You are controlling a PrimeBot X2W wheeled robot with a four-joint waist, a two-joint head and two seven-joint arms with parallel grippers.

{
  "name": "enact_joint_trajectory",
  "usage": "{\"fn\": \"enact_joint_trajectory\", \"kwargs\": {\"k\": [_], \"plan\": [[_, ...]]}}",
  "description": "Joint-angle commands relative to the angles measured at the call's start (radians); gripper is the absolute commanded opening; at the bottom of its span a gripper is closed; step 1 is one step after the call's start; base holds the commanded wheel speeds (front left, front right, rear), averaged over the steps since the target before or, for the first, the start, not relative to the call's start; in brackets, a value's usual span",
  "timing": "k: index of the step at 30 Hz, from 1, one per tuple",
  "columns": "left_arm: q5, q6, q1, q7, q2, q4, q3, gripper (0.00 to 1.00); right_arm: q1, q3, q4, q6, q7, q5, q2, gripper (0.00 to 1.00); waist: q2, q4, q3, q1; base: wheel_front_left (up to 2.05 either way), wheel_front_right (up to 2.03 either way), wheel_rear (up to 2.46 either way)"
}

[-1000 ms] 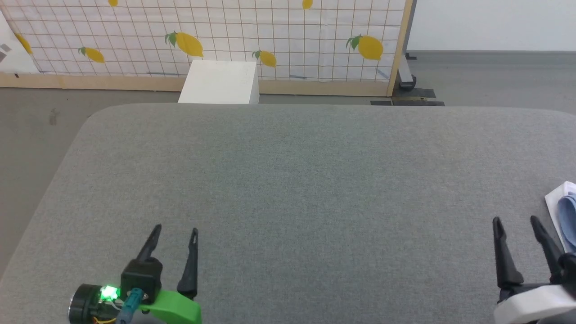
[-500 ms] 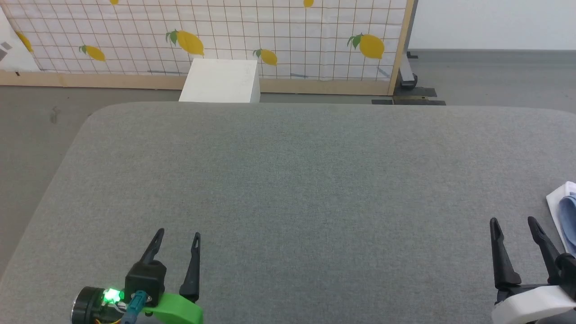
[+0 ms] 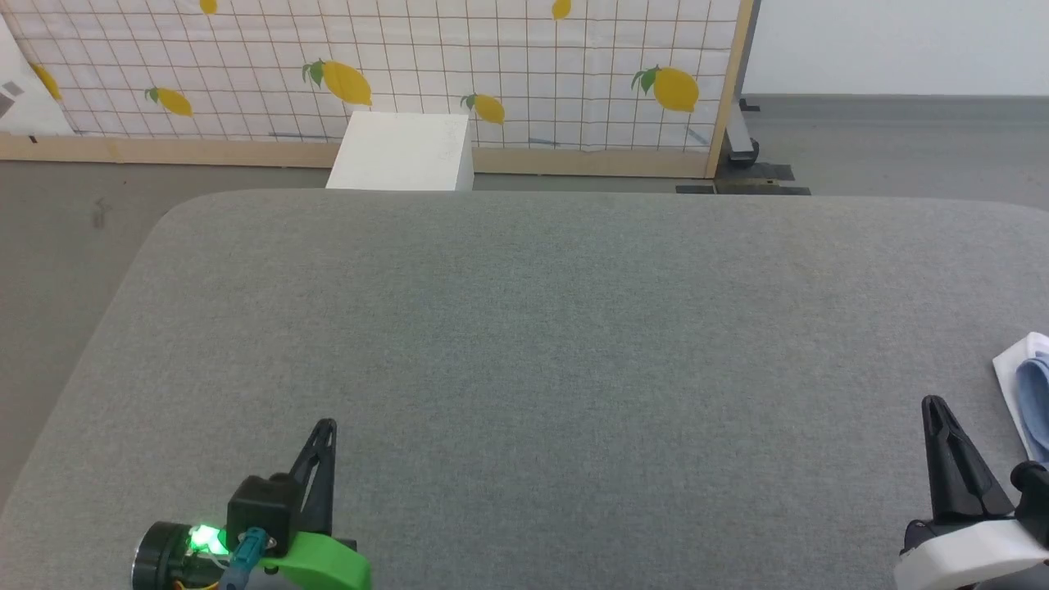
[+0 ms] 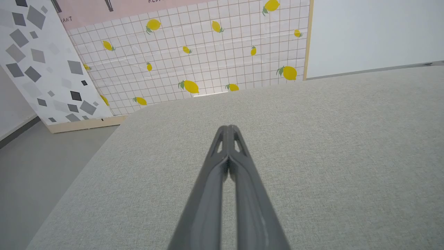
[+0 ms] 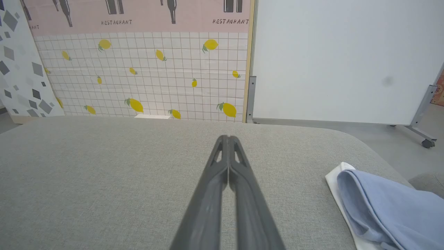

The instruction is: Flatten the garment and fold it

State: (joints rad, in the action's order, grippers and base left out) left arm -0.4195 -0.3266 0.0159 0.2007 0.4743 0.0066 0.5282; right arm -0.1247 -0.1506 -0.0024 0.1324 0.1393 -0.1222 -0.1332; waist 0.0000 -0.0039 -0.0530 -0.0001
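Mostly the garment [image 3: 1036, 399] was cut off. In the head view only a narrow piece of light blue fabric with a white strip along its edge showed at the frame border, just to the right of the right gripper [image 3: 933, 403] and about level with its tips. The right wrist view gave more. There the garment [image 5: 385, 208] lay bunched on the grey padded table [image 5: 104, 173], to the right of the right gripper [image 5: 226, 138] and clear of its fingers, and it ran out of the picture at the lower right corner. Its sleeves, collar and logo could not be made out.

Both pairs of jaws were pressed together with nothing between them. The left gripper [image 3: 326, 427] stood over bare table [image 3: 533, 328], well apart from the garment and far to the left of the right gripper. In its own wrist view the left gripper [image 4: 229, 127] showed its two fingers meeting at the tips. The base of each gripper was cut by the bottom edge of the head view.

Far ahead of the left gripper and slightly to its right, beyond the table's far edge, stood a white box [image 3: 401, 152]. Its lower part was hidden behind the table. What it held, if anything, could not be told. Behind it rose a lemon-patterned screen [image 3: 508, 57].
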Motion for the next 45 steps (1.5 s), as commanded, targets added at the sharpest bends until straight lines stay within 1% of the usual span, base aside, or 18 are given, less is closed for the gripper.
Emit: {"fn": "enact_joint_trajectory", "kwargs": {"k": [1, 45], "plan": [[0.012, 0.008, -0.001, -0.004, -0.011, 0.0, -0.013, 0.0, 0.004, 0.004, 0.0, 0.0, -0.005, 0.004, 0.003, 0.0, 0.0, 0.0, 0.001, 0.0001, 0.0, 0.0, 0.0], [0.159, 0.123, -0.006, -0.074, -0.159, -0.003, -0.198, 0.0, 0.047, 0.056, 0.001, -0.001, -0.053, 0.047, 0.032, 0.0, 0.0, 0.001, 0.02, 0.0001, 0.0, 0.0, 0.0]]}}
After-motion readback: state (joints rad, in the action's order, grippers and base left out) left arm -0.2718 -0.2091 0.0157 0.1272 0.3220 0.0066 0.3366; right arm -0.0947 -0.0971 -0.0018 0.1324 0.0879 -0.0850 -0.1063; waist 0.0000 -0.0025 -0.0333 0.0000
